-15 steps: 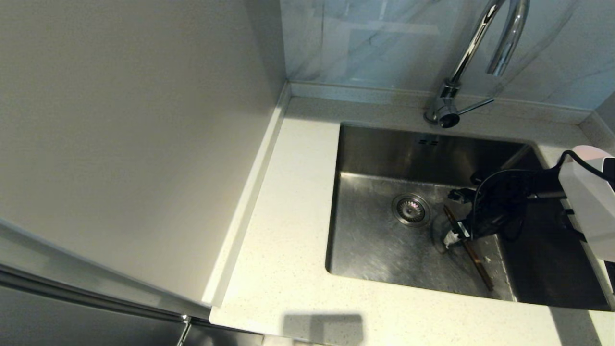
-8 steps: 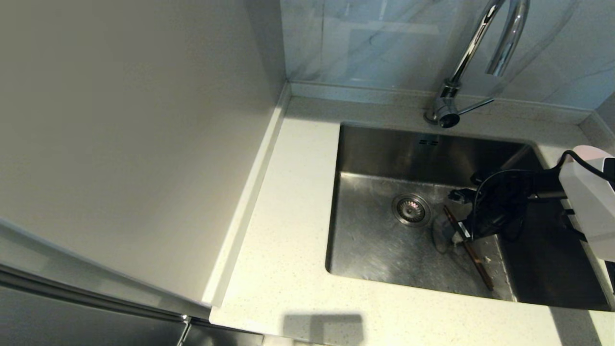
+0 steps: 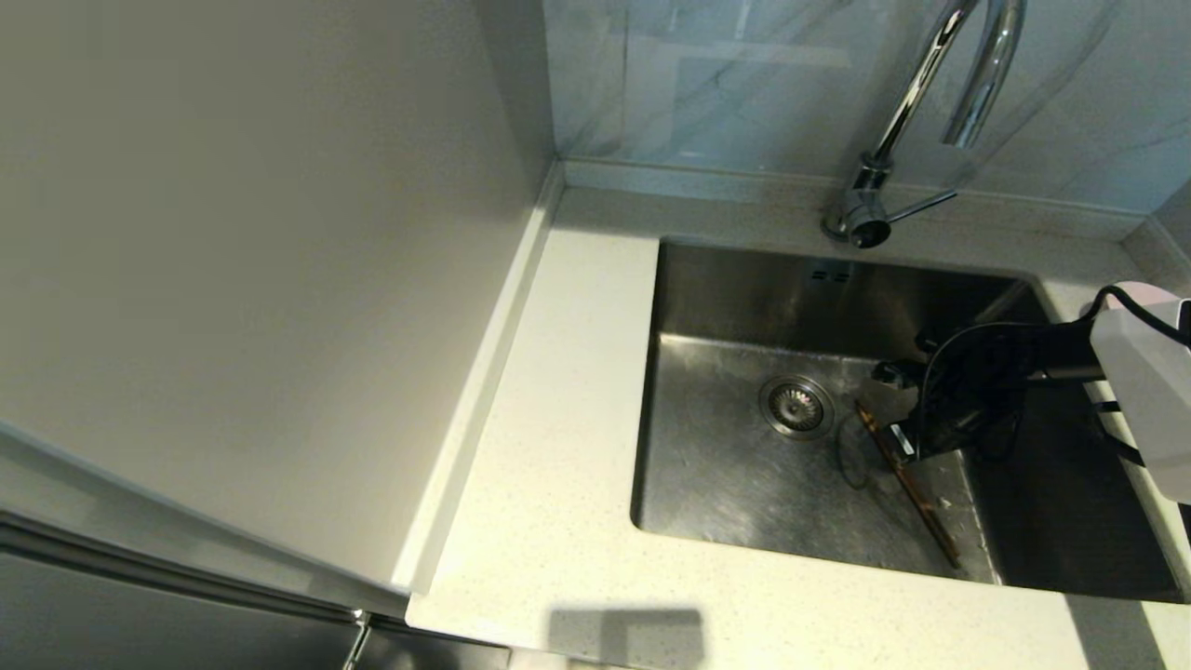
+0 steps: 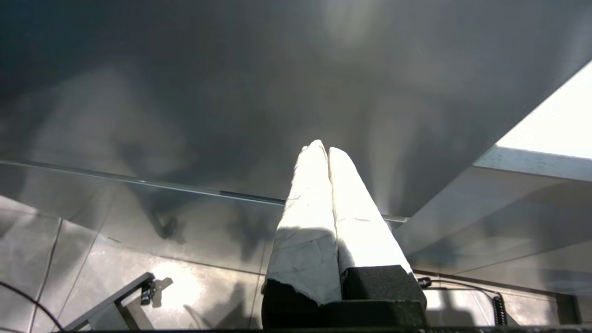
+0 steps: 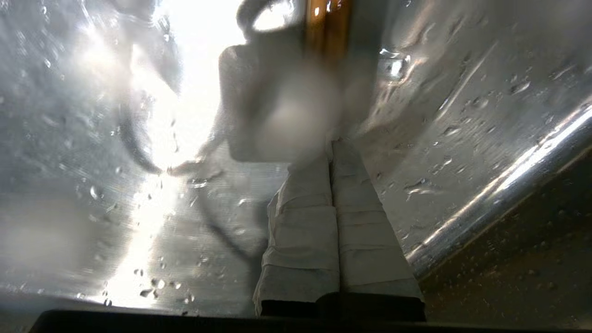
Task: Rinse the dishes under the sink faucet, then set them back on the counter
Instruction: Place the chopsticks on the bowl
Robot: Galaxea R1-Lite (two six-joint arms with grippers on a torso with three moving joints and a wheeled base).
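The brown chopsticks [image 3: 907, 484] lie slanted on the floor of the steel sink [image 3: 716, 484], right of the round drain [image 3: 796, 407]. My right gripper [image 3: 895, 443] reaches into the basin from the right and is shut and empty by the chopsticks near their far end. In the right wrist view its taped fingers [image 5: 330, 144] are pressed together, the tips are blurred, and the chopsticks [image 5: 326, 27] run on beyond them. A pale pink bowl [image 3: 1130, 291] peeks out behind my right arm on the counter. The yellow-green bowl is out of view. My left gripper [image 4: 326, 149] hangs shut and empty below the counter.
The chrome faucet [image 3: 893, 140] stands behind the sink, its spout over the basin's back right. The speckled counter [image 3: 558, 391] runs along the sink's left and front. A plain wall panel [image 3: 233, 279] rises at the left. The sink floor is wet.
My right gripper's fingers have come together over the chopsticks and drawn slightly to the right. The chopsticks have shifted a little. The left arm has not moved.
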